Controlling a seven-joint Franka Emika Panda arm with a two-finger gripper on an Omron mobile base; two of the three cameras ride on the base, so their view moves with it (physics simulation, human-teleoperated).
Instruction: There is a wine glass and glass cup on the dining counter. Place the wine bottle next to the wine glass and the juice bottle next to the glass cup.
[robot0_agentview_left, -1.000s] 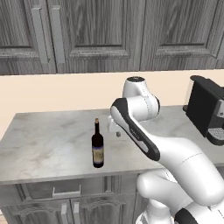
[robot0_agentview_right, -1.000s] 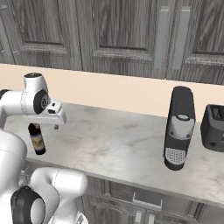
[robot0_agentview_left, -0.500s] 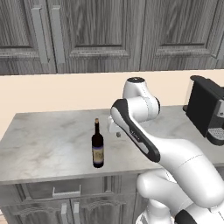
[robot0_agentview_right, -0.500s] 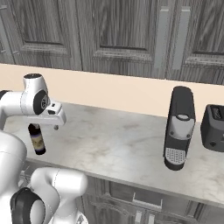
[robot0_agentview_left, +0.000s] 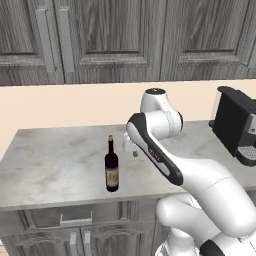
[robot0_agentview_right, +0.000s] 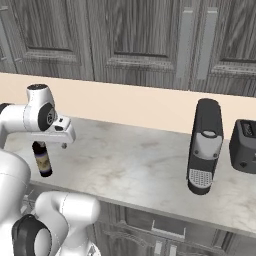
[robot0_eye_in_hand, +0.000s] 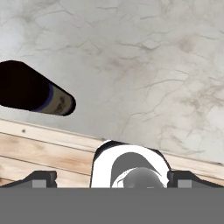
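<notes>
Left base view first: wine bottle (robot0_agentview_left: 111, 166) upright on the marbled counter (robot0_agentview_left: 55, 160), at about 8 o'clock from the gripper (robot0_agentview_left: 131, 149), just beside it and untouched; coffee machine (robot0_agentview_left: 237, 125) at 3 o'clock. Right base view: gripper (robot0_agentview_right: 64, 139) above the bottle (robot0_agentview_right: 43, 159); toaster (robot0_agentview_right: 244, 146) at far right. Hand view: fingers (robot0_eye_in_hand: 40, 179) spread fully, holding nothing; bottle (robot0_eye_in_hand: 33, 90) at 10 o'clock.

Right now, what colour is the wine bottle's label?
Beige, on the near-black wine bottle; clearest in the left base view.
</notes>
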